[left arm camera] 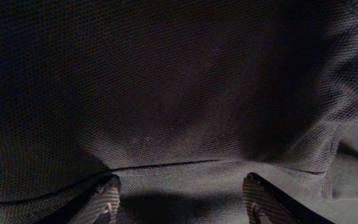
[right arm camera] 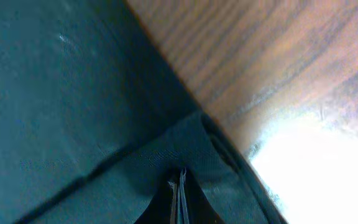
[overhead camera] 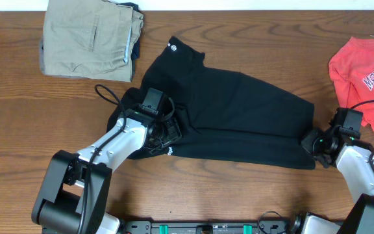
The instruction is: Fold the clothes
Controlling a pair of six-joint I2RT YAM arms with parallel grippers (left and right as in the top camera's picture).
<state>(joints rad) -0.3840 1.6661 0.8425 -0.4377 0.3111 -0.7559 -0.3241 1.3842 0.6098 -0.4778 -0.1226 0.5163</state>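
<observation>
My left pincer (left arm camera: 179, 204) sits low over the left end of the black shirt (overhead camera: 239, 110), jaws apart. My right pincer (right arm camera: 179, 190) has its jaws together at the shirt's right corner; I cannot tell whether cloth is caught. The shirt lies spread mid-surface (overhead camera: 239, 195), with folded khaki trousers (overhead camera: 86, 36) far left and a red T-shirt (overhead camera: 369, 65) at the right edge.

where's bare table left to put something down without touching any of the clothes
Bare table lies along the far edge between the black shirt and red T-shirt; left, below the khaki trousers; and along the near edge in front of the shirt. Crowded at the shirt's near corners, where the left gripper and right gripper work.
</observation>
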